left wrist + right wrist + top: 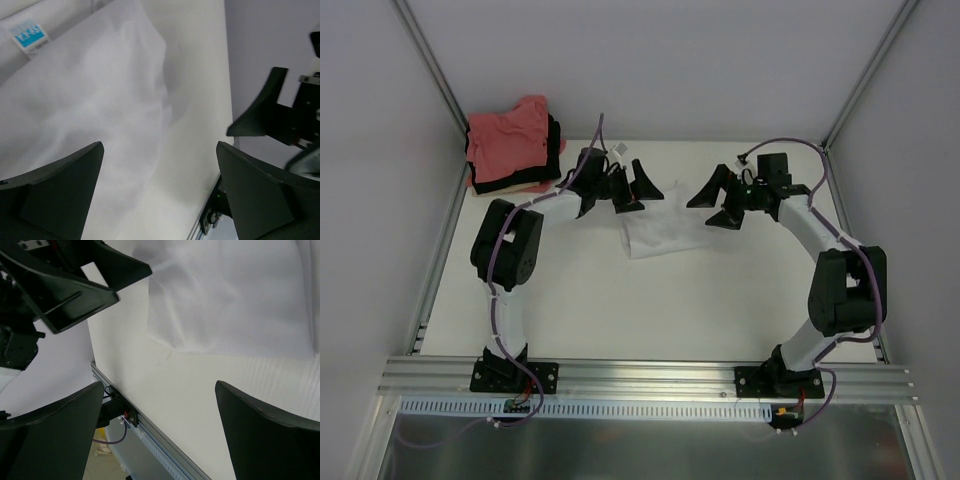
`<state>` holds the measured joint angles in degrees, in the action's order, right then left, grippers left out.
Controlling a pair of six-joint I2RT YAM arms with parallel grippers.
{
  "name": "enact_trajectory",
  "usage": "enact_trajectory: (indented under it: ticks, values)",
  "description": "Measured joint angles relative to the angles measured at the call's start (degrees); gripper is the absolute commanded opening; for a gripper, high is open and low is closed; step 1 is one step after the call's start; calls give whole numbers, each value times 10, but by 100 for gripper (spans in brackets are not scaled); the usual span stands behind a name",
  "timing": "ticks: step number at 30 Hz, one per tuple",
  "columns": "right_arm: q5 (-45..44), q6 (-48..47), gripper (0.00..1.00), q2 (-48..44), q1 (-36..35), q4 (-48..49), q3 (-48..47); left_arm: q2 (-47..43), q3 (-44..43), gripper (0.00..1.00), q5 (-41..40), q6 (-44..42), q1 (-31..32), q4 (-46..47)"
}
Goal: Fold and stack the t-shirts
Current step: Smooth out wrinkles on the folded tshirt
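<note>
The white table [620, 310] carries all items; an aluminium rail [650, 378] runs along its near edge, and both arm bases are bolted to it. The left arm [510, 250] reaches toward the table centre from the left, and the right arm [840, 280] reaches in from the right. The white t-shirt [665, 232] lies flat on the table at centre, toward the far edge, between the two grippers and partly folded into a rough rectangle with soft creases across it. A stack of t-shirts [515, 145] sits in the far left corner, well apart from the white t-shirt; its top layer is salmon-pink, and a black layer [553, 135] shows beneath it at the right edge. The left gripper [632, 195] hangs over the left edge of the white t-shirt with its jaws spread wide and nothing between them. The right gripper [717, 205] hangs over the right edge of the same shirt, jaws likewise spread wide and holding nothing. Neither gripper touches the cloth. In the left wrist view a small neck label [29, 35], white with a blue block, shows at the upper left on the white cloth.
</note>
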<state>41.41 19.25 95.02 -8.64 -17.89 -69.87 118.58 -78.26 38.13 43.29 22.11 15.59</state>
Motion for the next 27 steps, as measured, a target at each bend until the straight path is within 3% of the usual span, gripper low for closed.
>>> enact_trajectory:
  ticks: [8,23,27]
  values:
    - [-1,0,100,-56,0,-4,47,-121,53,99,14,10,22,20]
    - [-4,-20,99,-100,1,-36,70,-85,221,99,4,52,57,53]
    - [-4,-20,99,-109,2,-37,70,-100,269,98,3,68,57,103]
